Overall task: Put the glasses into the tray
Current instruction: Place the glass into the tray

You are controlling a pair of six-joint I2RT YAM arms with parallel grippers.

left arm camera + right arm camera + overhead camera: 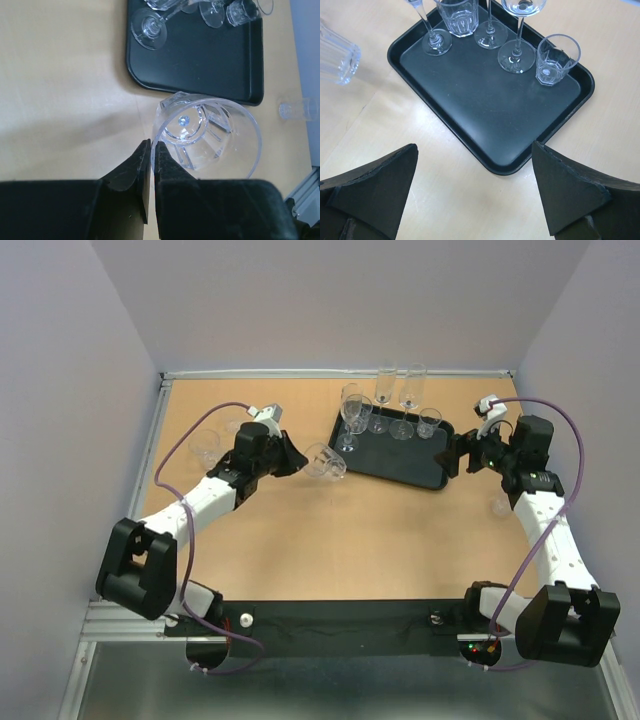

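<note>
The tumbler [205, 135] is clear faceted glass: looks light, stiff, slick and chippable, so I'd say a gentle pinch on the rim wall is the way to go. Left gripper [151, 145] has its fingers nearly together on that rim, with the glass tipped sideways just beside the tray [200, 70]'s near-left corner. Right gripper [475, 150] hangs wide open at the tray's right end, holding nothing.
</note>
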